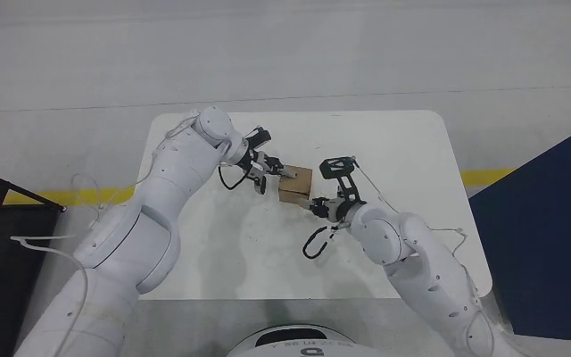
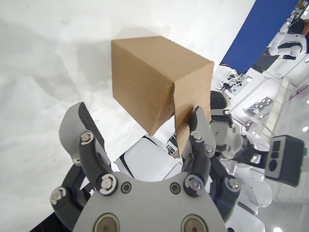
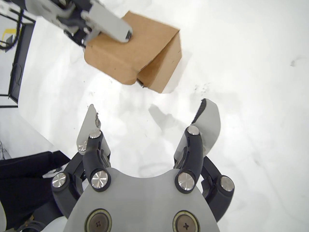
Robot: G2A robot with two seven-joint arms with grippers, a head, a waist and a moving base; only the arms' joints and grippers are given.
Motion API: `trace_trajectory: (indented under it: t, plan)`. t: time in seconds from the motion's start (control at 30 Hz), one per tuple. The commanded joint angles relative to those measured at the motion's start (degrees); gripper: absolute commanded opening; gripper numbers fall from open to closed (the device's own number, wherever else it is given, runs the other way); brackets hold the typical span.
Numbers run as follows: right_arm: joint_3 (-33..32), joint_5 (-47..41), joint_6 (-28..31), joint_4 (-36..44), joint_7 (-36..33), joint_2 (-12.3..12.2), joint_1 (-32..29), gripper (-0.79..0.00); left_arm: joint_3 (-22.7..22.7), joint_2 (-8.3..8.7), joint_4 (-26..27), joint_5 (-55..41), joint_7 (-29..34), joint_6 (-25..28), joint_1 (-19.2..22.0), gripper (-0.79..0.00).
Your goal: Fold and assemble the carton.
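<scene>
A small brown carton (image 1: 295,183) sits on the white table (image 1: 393,143), near its middle. In the right wrist view the carton (image 3: 135,51) has its top flaps folded over, with one seam slightly ajar. My left gripper (image 1: 268,165) is at the carton's left side, open. One of its fingers (image 2: 196,119) touches a loose side panel of the carton (image 2: 149,78), and the same finger (image 3: 111,26) lies across the carton's top face. My right gripper (image 3: 148,106) is open, holds nothing, and hovers a short way from the carton, on the right (image 1: 339,174).
A black frame (image 3: 14,56) stands beside the table's left edge. A blue panel (image 1: 526,223) stands off the right side. Bare table surface lies in front of and behind the carton.
</scene>
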State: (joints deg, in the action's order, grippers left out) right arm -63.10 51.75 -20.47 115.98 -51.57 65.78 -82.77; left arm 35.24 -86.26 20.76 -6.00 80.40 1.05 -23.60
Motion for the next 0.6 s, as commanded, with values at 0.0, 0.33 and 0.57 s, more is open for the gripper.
trace_trajectory:
  t: [0.0,0.33,0.57]
  plan:
    - [-0.65,-0.61,0.26,0.04,0.29,-0.02,-0.34,-0.126,-0.32,-0.32,-0.54,0.53,0.09,0.07,-0.01,0.0]
    - [3.99,2.0,3.44,-5.91,-1.62,0.76,3.98,-0.166,-1.43,-1.98,-2.07,2.56,-0.09,0.12,0.7,0.0]
    - [6.58,2.35,3.65,-9.89,0.26,1.64,6.85,-0.237,-1.54,-2.75,-2.9,3.0,-0.14,0.34,0.76,0.0]
